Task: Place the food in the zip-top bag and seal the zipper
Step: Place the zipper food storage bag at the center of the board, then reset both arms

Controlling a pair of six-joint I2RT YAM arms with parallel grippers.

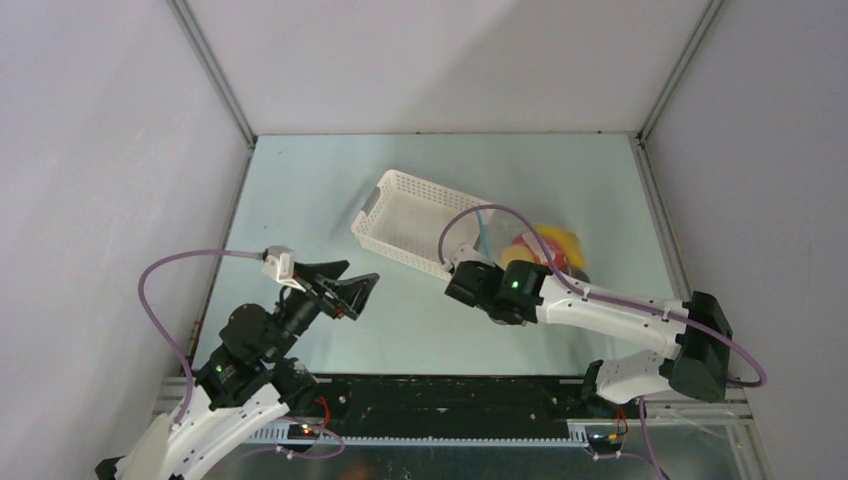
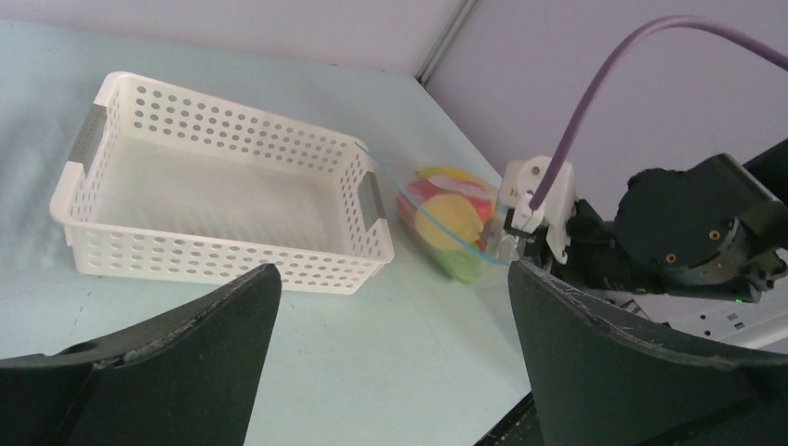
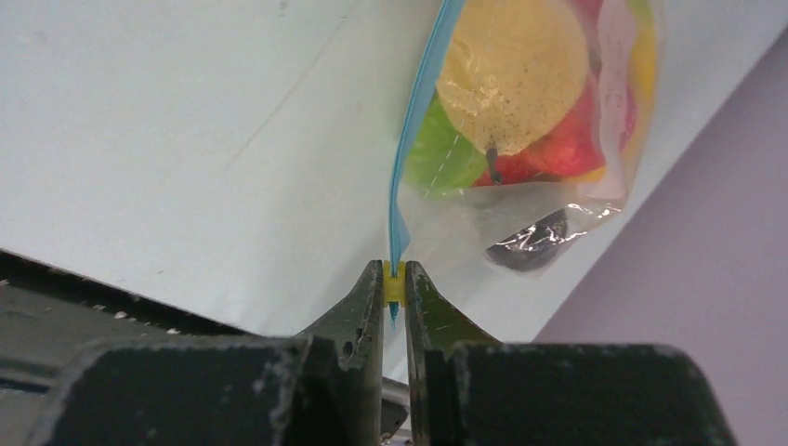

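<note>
The zip-top bag [image 1: 548, 252] lies on the table to the right of the basket, filled with the food: a yellow lemon [image 3: 516, 65], a green piece [image 3: 437, 153], a red apple [image 3: 562, 149] and a dark ring [image 3: 534, 243]. My right gripper [image 3: 395, 281] is shut on the small yellow slider at the near end of the light-blue zipper [image 3: 415, 121]. In the top view the right gripper [image 1: 468, 284] sits at the bag's left edge. My left gripper [image 2: 392, 269] is open and empty, held above the table; in the top view the left gripper [image 1: 360, 277] is left of the basket. The bag also shows in the left wrist view [image 2: 451, 228].
A white slotted basket [image 1: 400, 250] stands empty in the middle of the table, touching the bag's left side; it also shows in the left wrist view [image 2: 223, 255]. The right wall stands close behind the bag. A black strip runs along the table's near edge [image 1: 450, 400].
</note>
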